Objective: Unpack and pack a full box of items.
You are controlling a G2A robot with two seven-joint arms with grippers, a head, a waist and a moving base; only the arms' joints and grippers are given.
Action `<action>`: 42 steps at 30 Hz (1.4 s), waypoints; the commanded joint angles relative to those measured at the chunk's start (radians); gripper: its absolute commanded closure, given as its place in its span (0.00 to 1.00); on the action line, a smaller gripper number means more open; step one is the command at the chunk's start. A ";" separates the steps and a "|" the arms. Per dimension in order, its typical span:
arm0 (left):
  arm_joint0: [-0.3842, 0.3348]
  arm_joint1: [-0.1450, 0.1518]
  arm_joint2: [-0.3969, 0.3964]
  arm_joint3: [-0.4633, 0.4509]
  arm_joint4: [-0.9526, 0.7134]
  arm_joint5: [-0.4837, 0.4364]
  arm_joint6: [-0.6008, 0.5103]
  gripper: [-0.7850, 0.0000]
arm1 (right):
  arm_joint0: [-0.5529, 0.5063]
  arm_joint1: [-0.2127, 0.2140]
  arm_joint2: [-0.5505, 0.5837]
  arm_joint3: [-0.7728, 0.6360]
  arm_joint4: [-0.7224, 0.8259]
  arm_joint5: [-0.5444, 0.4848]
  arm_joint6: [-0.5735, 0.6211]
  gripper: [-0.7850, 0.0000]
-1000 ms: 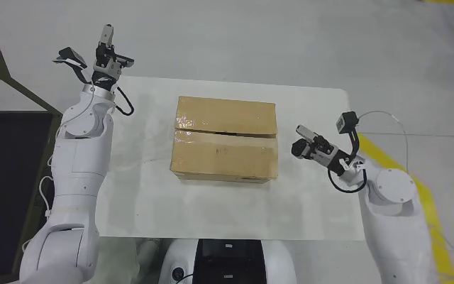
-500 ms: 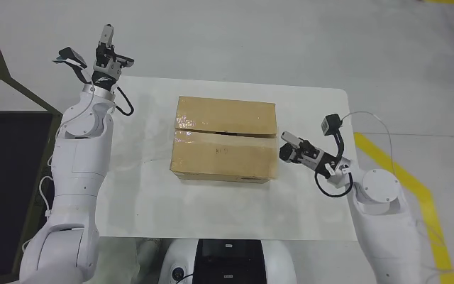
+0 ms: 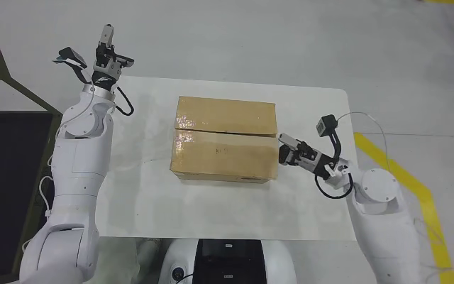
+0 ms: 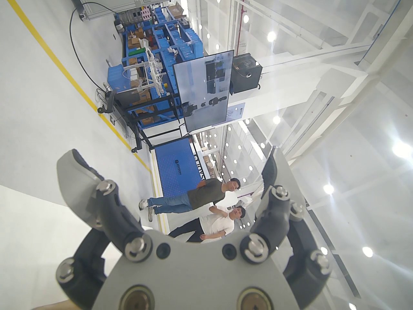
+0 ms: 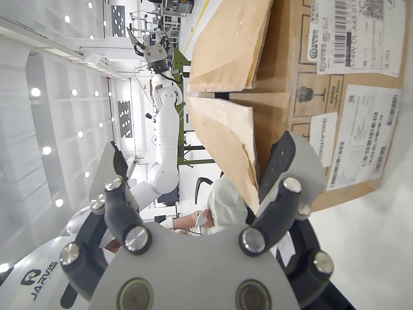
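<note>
1. One cardboard box (image 3: 223, 138) sits at the middle of the one white table (image 3: 142, 199).
2. Its two top flaps (image 5: 232, 27) lie folded down and meet at a seam along the box's length; at the right end they lift slightly.
3. Three white labels (image 5: 358, 24) are stuck on the box's right end wall.
4. Right gripper (image 5: 198, 146): at that end, fingers spread wide and gripping nothing. The nearer flap's corner lies between them, and one finger (image 5: 284, 156) is close to the end wall.
5. Left gripper (image 4: 174, 154): raised over the table's far left corner, well apart from the box, fingers spread wide and empty.
</note>
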 commanded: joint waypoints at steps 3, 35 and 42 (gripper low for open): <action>0.000 0.000 0.000 0.000 0.000 0.000 0.000 0.00 | 0.002 0.005 0.011 0.005 0.043 -0.001 0.033 0.00; 0.000 0.000 0.000 0.000 0.000 0.000 0.000 0.00 | -0.066 0.060 0.077 -0.094 0.205 -0.159 0.404 0.00; 0.000 0.000 0.000 0.000 0.000 0.000 0.000 0.00 | -0.090 0.072 0.062 -0.125 0.187 -0.162 0.467 0.00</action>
